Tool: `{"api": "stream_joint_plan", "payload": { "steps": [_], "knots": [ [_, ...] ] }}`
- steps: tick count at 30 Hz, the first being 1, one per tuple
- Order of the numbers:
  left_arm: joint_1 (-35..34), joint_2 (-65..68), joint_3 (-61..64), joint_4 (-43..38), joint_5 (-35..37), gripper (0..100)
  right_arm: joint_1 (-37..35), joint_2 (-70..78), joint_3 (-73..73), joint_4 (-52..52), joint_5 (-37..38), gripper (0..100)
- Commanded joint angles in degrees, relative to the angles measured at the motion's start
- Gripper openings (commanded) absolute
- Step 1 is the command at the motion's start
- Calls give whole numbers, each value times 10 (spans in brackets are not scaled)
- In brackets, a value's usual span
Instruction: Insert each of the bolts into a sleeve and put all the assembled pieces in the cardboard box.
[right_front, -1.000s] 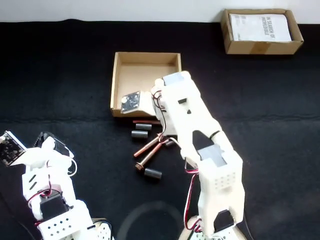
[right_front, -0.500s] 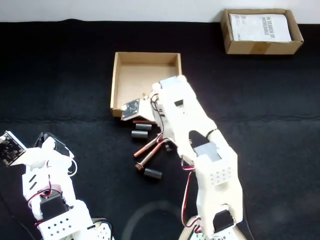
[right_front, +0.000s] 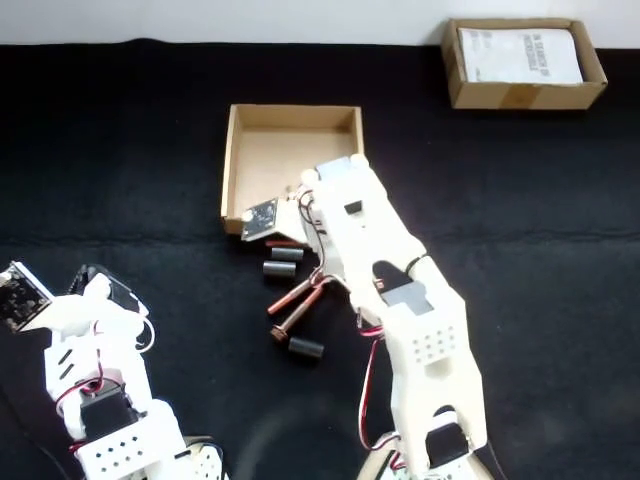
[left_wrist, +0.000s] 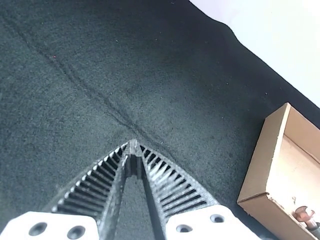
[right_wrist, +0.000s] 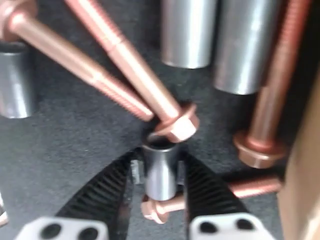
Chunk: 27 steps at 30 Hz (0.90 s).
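Black cloth (right_front: 120, 130) covers the table, box (right_front: 229, 165) open at mid-table, second box (right_front: 520, 97) with a sheet in it at the far back right, not part of your job. Progress: early, I'd say. What you can see of the box floor is bare but for one assembled piece at the near side, though the right arm covers its near corner, and nothing on the cloth looks assembled. Loose stock sits just in front of the box: two bolts (right_front: 293, 297) side by side, a third bolt (right_front: 287, 243) against the box wall, two sleeves (right_front: 285, 254) between them, one more sleeve (right_front: 306, 348) nearest the arm bases. So every other pairing and drop is left to do. Your right gripper (right_wrist: 159, 161) is down in that pile, jaws clamped on the held sleeve (right_wrist: 160, 177), pads pressed to both its sides, open end pointing away from the wrist. Bore looks empty. One bolt head (right_wrist: 177, 126) touches that open end, shank angled off, not lined up with the bore. Another bolt (right_wrist: 240, 186) lies crosswise under the held sleeve. Left gripper (left_wrist: 132, 150) sits well apart over bare cloth, jaws together, holding nothing. My read: lift the held sleeve out of the clutter before you try mating, or you'll drag the neighbours.
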Motion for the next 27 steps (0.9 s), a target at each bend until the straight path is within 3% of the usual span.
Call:
{"api": "stream_joint_plan", "payload": {
  "steps": [1,8,20,27],
  "knots": [
    [-7,-9,9,4,-3,13,0,-1,0,3,1,5],
    [-3,-7,9,4,-3,13,14,-90,-11,30,-4,8],
    [-1,-4,9,4,-4,14,73,-289,-253,131,-172,8],
    [56,-4,9,88,-174,14,114,-451,-302,131,-287,8]
  ]
}}
